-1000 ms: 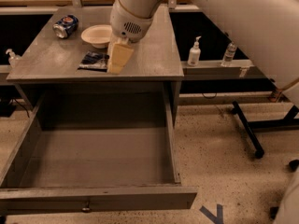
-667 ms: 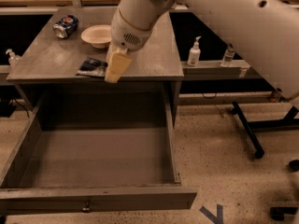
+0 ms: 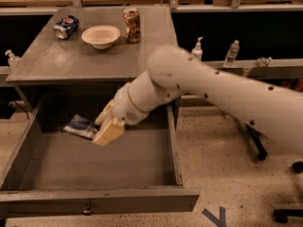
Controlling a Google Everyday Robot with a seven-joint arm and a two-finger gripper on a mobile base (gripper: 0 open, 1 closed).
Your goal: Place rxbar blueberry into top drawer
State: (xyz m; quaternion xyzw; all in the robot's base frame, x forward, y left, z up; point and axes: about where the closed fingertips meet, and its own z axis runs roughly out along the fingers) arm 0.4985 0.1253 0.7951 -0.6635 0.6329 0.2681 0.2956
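The rxbar blueberry (image 3: 80,126), a dark blue flat wrapper with white patches, sticks out to the left of my gripper (image 3: 100,128). The gripper is shut on it and holds it inside the open top drawer (image 3: 94,201), near the back left, just above the drawer floor. The drawer is pulled fully out from the grey desk (image 3: 71,60), with its small knob (image 3: 86,212) at the front. My white arm reaches in from the right and hides part of the drawer's back.
On the desk top stand a crushed blue soda can (image 3: 66,26), a white bowl (image 3: 101,36) and a brown can (image 3: 132,25). Bottles (image 3: 197,48) stand on a shelf to the right. A chair base (image 3: 258,148) is on the floor at the right.
The gripper has come down from the desk top's front edge into the open drawer, carrying the rxbar blueberry. The arm now reaches lower and further forward.
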